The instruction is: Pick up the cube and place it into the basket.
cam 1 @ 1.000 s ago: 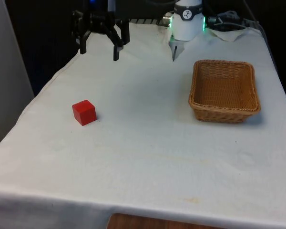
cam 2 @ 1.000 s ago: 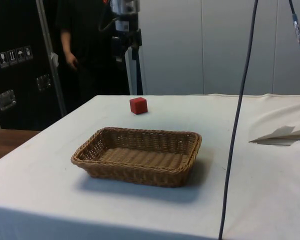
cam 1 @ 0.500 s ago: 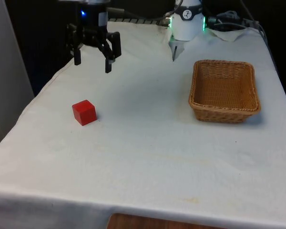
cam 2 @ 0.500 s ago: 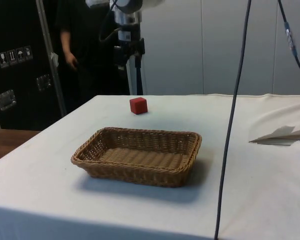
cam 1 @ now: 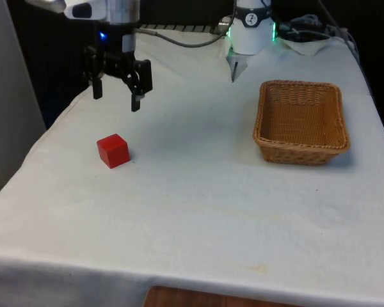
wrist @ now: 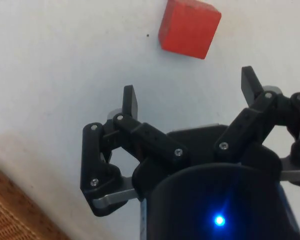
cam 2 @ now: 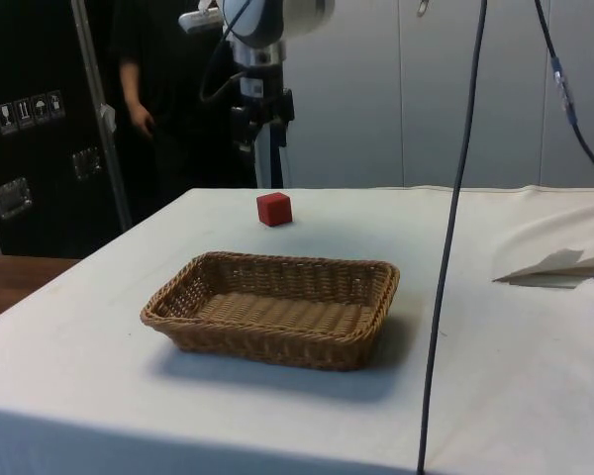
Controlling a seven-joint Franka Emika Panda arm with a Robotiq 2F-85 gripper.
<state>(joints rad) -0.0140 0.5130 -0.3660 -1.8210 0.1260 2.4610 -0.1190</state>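
The counter [cam 1: 198, 211] is covered by a plain white cloth that hangs over its near edge in the front view. In the side view, the near part of the cloth carries an oblong woven wicker basket [cam 2: 272, 309] with a low rim, and its interior holds nothing. In the front view the basket [cam 1: 301, 121] stands well apart from the fingers [cam 1: 136, 101], toward the front view's right.

The small red cube [cam 1: 112, 151] rests on the cloth, below the fingers and nearer the camera than they are, not touching them. In the wrist view the cube [wrist: 189, 28] lies on bare cloth just beyond the fingertips [wrist: 130, 100], outside the gap between them.

The black two-finger gripper [cam 1: 115, 96] hangs above the cloth with its fingers spread apart and gripping nothing.

Behind the counter in the side view stand a dark cabinet [cam 2: 30, 129], a person in dark clothing [cam 2: 153, 99] and a pale wall. A dark cable [cam 2: 455, 218] hangs down across that view.
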